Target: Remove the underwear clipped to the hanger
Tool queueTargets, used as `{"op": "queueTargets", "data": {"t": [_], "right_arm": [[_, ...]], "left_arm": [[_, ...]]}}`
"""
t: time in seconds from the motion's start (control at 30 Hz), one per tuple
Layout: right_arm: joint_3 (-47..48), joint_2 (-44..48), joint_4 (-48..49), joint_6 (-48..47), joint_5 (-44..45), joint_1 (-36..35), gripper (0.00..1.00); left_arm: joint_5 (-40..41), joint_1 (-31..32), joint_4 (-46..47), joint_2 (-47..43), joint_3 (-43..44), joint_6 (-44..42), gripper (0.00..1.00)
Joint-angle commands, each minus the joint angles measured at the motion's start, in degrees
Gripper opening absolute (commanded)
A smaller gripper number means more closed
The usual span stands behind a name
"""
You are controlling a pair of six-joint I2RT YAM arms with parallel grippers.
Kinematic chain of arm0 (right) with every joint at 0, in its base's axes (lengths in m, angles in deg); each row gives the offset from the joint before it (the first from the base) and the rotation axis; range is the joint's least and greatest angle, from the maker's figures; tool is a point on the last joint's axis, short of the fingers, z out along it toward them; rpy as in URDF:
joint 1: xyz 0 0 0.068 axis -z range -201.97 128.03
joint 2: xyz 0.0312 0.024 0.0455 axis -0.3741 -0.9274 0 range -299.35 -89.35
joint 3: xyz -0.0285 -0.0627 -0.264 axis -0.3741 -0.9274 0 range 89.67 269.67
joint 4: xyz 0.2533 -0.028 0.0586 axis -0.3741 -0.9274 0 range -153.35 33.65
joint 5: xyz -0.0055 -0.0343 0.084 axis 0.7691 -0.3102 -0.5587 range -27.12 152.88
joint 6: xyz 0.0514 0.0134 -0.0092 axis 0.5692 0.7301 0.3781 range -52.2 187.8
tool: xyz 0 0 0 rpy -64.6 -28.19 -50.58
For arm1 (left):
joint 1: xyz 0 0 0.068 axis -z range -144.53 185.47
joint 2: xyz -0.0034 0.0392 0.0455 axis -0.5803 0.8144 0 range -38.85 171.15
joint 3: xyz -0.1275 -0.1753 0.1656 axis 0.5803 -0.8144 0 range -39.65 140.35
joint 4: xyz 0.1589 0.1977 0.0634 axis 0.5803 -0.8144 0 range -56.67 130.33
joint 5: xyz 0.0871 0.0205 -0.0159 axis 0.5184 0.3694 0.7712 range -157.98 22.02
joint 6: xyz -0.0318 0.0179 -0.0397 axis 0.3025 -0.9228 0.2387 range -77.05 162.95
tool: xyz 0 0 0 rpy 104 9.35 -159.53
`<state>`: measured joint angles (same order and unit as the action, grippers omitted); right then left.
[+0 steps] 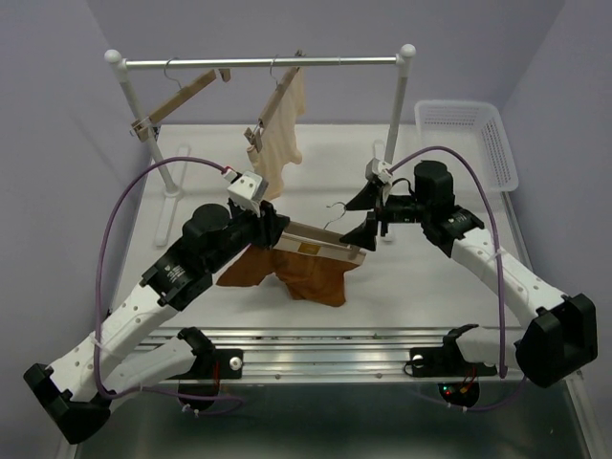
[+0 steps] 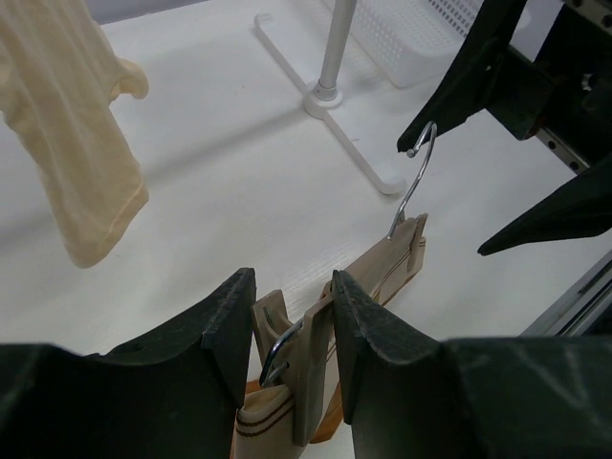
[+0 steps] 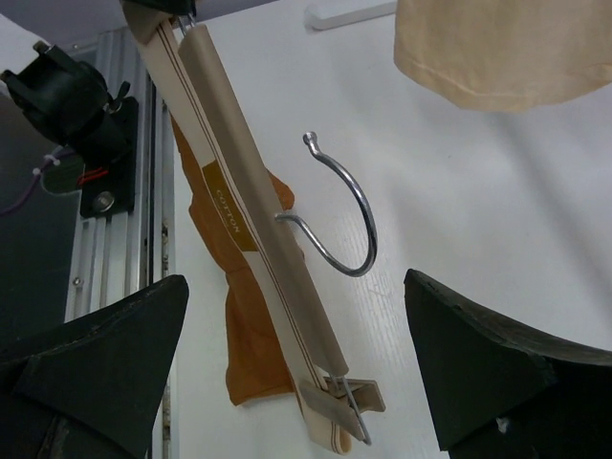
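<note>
The hanger [image 1: 320, 241] is held tilted over the middle of the table, its wire hook [image 1: 335, 210] pointing to the back. The rust-brown underwear [image 1: 306, 277] hangs from it in the air. My left gripper [image 1: 275, 228] is at the hanger's left end, shut on the wooden clip [image 2: 306, 363], one finger on each side of it. The cream striped waistband [image 2: 260, 426] sits in that clip. My right gripper [image 1: 366, 215] hovers open over the right end. In the right wrist view the hook [image 3: 354, 210], the bar [image 3: 249, 191] and the right clip [image 3: 354, 402] lie between its fingers, untouched.
A white rack stands at the back with its rail [image 1: 263, 63] across. An empty hanger [image 1: 182, 100] and a clipped cream-beige garment [image 1: 282, 129] hang from the rail. A white basket [image 1: 469, 139] stands at the back right. The rack's foot [image 2: 330, 96] is close behind the hanger.
</note>
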<state>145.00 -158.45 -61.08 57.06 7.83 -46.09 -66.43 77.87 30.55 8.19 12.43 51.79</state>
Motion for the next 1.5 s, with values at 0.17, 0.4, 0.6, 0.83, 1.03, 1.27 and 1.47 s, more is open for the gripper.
{"op": "queueTargets", "data": {"t": [0.17,0.4,0.6,0.83,1.03,1.27,1.47], "right_arm": [[4.1,-6.9,4.1,0.4,-8.4,-0.2,1.0],[2.4,-9.8,15.3,7.5,-12.5,-2.3,1.0],[3.5,-12.7,15.4,8.4,-12.6,-3.7,0.98],[5.0,-15.4,16.1,10.4,-15.7,-5.3,0.67],[6.0,-14.3,15.9,14.3,-11.6,-5.3,0.17],[7.5,-12.5,7.5,5.6,-12.2,-5.3,0.01],[15.3,-13.0,-12.8,-9.6,-8.6,-5.3,0.01]], "left_arm": [[-1.3,0.3,6.3,-1.6,1.6,0.3,0.0],[-3.5,0.3,8.3,-1.0,0.7,1.3,0.0],[-4.1,0.2,9.0,-0.7,0.7,1.9,0.0],[-4.5,0.3,11.5,-0.2,-0.3,2.5,0.0],[-4.1,0.2,11.3,-0.5,-1.4,2.4,0.0],[-2.4,0.2,7.5,-3.0,-2.1,3.5,0.01],[-0.2,0.2,2.1,-3.5,-0.8,4.7,0.2]]}}
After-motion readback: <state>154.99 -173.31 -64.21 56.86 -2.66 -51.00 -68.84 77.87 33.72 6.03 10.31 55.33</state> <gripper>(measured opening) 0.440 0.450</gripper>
